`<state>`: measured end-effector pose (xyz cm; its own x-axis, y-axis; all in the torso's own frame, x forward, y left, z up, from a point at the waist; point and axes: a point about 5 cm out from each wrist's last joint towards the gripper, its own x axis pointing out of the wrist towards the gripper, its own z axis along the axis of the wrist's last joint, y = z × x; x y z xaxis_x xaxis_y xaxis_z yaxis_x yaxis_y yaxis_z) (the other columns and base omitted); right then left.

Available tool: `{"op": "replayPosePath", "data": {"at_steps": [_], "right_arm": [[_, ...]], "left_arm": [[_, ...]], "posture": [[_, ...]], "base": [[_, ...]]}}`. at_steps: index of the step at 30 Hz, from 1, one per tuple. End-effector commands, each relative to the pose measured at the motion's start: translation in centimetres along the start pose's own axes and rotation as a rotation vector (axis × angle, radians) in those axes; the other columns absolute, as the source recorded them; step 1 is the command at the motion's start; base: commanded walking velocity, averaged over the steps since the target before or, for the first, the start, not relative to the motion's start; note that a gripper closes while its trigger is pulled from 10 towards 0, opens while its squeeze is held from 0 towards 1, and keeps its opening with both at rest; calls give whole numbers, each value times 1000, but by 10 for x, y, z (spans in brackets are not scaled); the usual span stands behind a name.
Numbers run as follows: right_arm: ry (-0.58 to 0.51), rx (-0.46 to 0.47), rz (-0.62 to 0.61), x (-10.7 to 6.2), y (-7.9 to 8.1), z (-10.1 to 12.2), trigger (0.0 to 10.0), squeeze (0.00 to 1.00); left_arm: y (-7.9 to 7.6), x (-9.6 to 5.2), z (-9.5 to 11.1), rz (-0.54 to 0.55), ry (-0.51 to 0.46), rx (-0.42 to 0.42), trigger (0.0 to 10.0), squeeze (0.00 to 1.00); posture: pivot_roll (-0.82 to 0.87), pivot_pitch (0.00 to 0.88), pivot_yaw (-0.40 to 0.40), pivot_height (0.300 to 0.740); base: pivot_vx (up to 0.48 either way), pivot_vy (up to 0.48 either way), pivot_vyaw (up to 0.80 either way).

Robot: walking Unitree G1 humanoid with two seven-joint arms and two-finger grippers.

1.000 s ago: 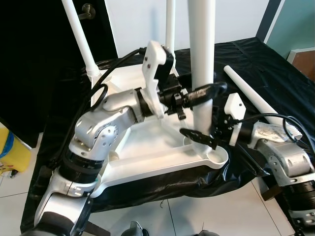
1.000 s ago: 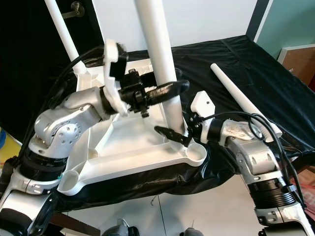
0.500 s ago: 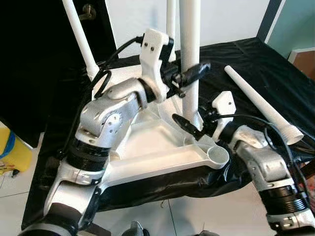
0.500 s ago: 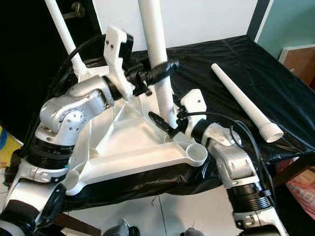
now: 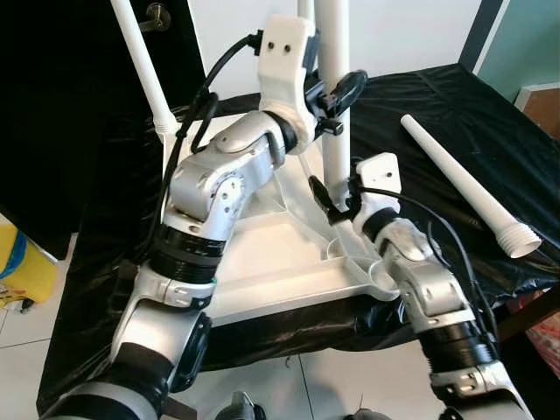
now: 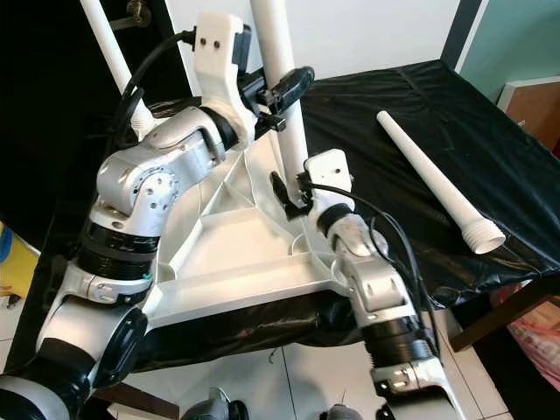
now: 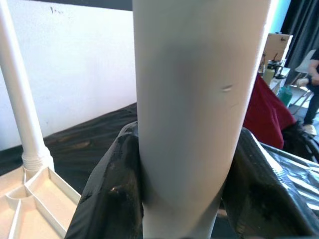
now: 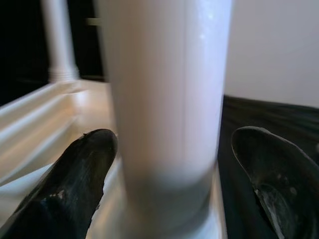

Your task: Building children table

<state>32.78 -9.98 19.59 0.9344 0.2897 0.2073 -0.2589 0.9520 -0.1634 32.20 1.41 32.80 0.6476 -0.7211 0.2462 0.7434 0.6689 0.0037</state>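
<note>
The white tabletop [image 5: 280, 302] lies upside down on a black cloth. A white table leg [image 5: 333, 140] stands upright over its right edge, behind the near right corner socket [image 5: 386, 280]. My left gripper [image 5: 338, 91] is shut on this leg partway up; its black fingers [image 7: 109, 199] wrap the leg in the left wrist view. My right gripper [image 5: 336, 198] is open at the leg's foot, with its fingers [image 8: 75, 174] apart on either side of the leg [image 8: 167, 114]. Another leg [image 5: 144, 70] stands in the far left corner. A loose leg [image 5: 464, 188] lies on the cloth at the right.
The black cloth [image 5: 420, 105] drapes over the support's front edge above a tiled floor. A yellow object [image 5: 22, 267] sits on the floor at the left. A black door [image 5: 61, 105] is behind, a cardboard box [image 5: 542, 96] at the far right. A person [image 7: 311, 74] is in the background.
My left gripper has carried the upright leg from the near right corner back along the tabletop's right edge. My right gripper has followed along at its foot.
</note>
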Motion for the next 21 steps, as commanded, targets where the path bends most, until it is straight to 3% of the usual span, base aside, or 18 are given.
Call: {"op": "replayPosePath", "data": {"at_steps": [1, 8, 21], "right_arm": [[-10, -9, -47, 4, 1, 1, 10000, 0], [-36, -40, -109, 12, 11, 5, 10000, 0], [-42, -40, -180, 16, 11, 4, 10000, 0]], "left_arm": [[-4, 5, 3, 30, 3, 16, 10000, 0], [-16, 14, 3, 36, 1, 36, 10000, 0], [-22, 17, 4, 39, -6, 52, 10000, 0]], "posture": [[-63, 68, 77, 740], [-59, 76, 82, 740], [-56, 76, 87, 740]], "base": [[0, 0, 0], [0, 0, 0], [0, 0, 0]]}}
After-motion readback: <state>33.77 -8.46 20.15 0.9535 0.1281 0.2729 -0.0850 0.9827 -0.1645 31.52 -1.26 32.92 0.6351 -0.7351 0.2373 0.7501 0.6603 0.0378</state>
